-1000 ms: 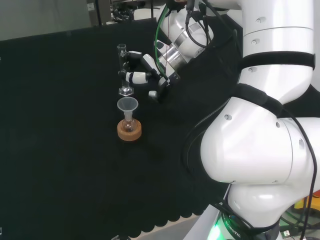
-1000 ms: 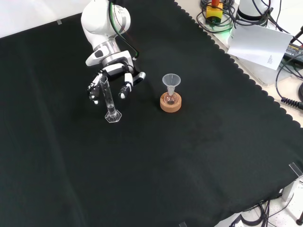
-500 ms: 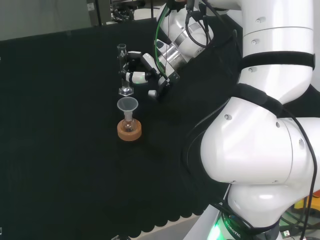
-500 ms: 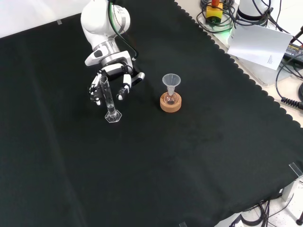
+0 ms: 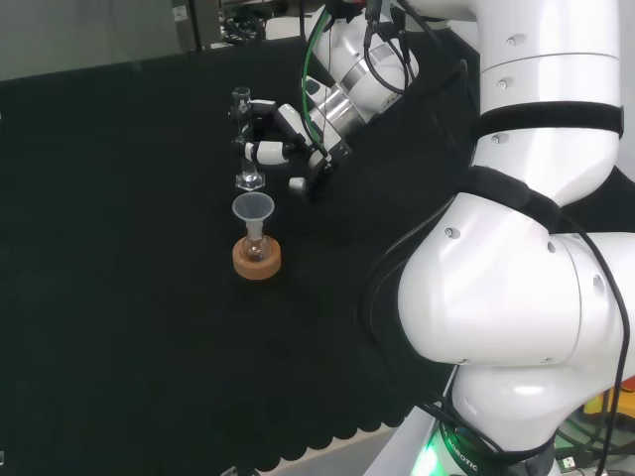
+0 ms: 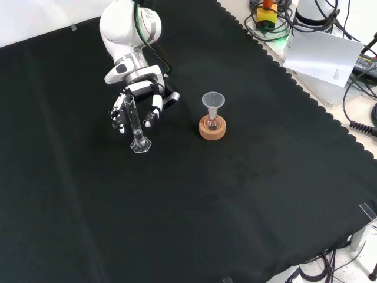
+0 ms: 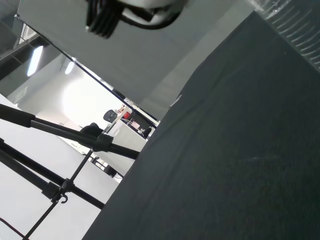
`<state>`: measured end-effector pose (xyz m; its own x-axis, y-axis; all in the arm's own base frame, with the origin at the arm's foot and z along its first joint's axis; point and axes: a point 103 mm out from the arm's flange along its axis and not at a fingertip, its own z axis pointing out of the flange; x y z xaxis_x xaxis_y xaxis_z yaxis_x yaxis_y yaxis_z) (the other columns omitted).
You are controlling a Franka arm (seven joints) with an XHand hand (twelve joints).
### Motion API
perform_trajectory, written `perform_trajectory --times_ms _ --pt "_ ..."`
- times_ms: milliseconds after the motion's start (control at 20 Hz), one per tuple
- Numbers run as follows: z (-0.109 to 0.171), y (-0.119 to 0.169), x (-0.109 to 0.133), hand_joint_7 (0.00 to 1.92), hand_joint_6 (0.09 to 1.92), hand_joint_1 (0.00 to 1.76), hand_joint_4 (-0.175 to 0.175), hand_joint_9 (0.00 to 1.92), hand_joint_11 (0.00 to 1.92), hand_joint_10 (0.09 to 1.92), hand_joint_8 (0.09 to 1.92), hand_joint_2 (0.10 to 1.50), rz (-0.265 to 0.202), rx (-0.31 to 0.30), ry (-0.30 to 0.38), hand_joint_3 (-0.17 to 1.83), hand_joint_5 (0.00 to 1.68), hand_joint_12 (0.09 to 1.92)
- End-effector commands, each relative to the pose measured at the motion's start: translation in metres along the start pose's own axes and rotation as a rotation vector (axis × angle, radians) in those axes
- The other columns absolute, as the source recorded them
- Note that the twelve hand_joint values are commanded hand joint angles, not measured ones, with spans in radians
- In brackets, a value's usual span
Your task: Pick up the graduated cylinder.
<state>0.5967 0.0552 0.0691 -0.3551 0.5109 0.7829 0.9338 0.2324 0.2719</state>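
Note:
The graduated cylinder [image 5: 242, 134] [image 6: 135, 125], a thin clear tube on a hexagonal foot, stands upright on the black cloth. The hand [image 5: 289, 136] [image 6: 141, 97] is right at its upper half, and in the front view the tube rises between the fingers [image 6: 120, 115]. In the head view two fingers [image 5: 260, 151] reach from the right to the tube, while the thumb hangs apart, lower and to the right. The fingers are only slightly bent and not closed round the glass. A clear ribbed edge [image 7: 292, 17], likely the cylinder, shows in the wrist view.
A small flask with a clear funnel [image 5: 252, 208] [image 6: 212, 100] in its neck sits on a cork ring [image 5: 257, 260] [image 6: 212, 131] close to the cylinder. The arm's white links [image 5: 516, 297] stand at the head view's right. Paper [image 6: 323, 54] and cables lie beyond the cloth's scalloped edge.
The hand has crept a little closer to the cylinder, left in the head view, with its fingers nearer the tube. The cylinder and the flask have stayed put.

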Motion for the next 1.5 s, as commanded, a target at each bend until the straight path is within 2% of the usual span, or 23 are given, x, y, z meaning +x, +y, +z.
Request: perform_trajectory --times_ms 50,250,350,400,450,550,700,850,950,1050,1500 --pt "0.000 0.000 -0.001 0.67 0.49 1.05 -0.022 0.98 0.81 0.34 0.60 0.78 0.005 -0.009 -0.001 0.54 0.72 1.05" --pt "0.000 0.001 -0.001 0.84 0.52 1.13 -0.003 1.12 1.00 0.28 0.58 0.85 0.017 -0.004 -0.025 0.57 0.86 0.93" --pt "0.000 0.003 0.000 0.95 0.89 1.13 -0.082 1.19 1.09 0.24 0.56 1.00 0.025 0.006 -0.040 0.30 0.90 0.89" --pt "0.000 0.003 0.000 0.99 0.99 1.13 -0.114 1.22 1.11 0.22 0.55 1.06 0.028 0.012 -0.052 0.18 0.91 0.86" --pt "-0.001 0.004 0.001 1.03 1.04 1.14 -0.141 1.24 1.12 0.21 0.53 1.09 0.030 0.016 -0.065 0.11 0.92 0.85" --pt "-0.003 0.005 0.003 1.07 1.03 1.15 -0.167 1.27 1.14 0.18 0.50 1.11 0.036 0.023 -0.091 0.05 0.96 0.82" --pt "-0.007 0.008 0.008 1.15 0.99 1.16 -0.175 1.32 1.16 0.13 0.42 1.10 0.049 0.071 -0.164 0.03 1.00 0.78" --pt "-0.014 0.009 0.010 1.22 0.97 1.17 -0.175 1.37 1.19 0.09 0.35 1.08 0.054 0.108 -0.197 0.05 1.02 0.76" --pt "-0.018 0.010 0.013 1.11 0.95 1.23 -0.175 1.40 1.21 0.09 0.71 1.08 0.046 0.132 -0.218 0.03 1.02 0.75" --pt "-0.025 0.010 0.017 1.06 0.96 1.26 -0.175 1.41 1.21 0.09 0.88 1.09 0.045 0.143 -0.239 0.02 1.02 0.75" --pt "-0.057 -0.007 0.050 1.05 0.95 1.27 -0.175 1.43 1.23 0.09 0.93 1.09 0.050 0.200 -0.360 0.01 1.02 0.75"
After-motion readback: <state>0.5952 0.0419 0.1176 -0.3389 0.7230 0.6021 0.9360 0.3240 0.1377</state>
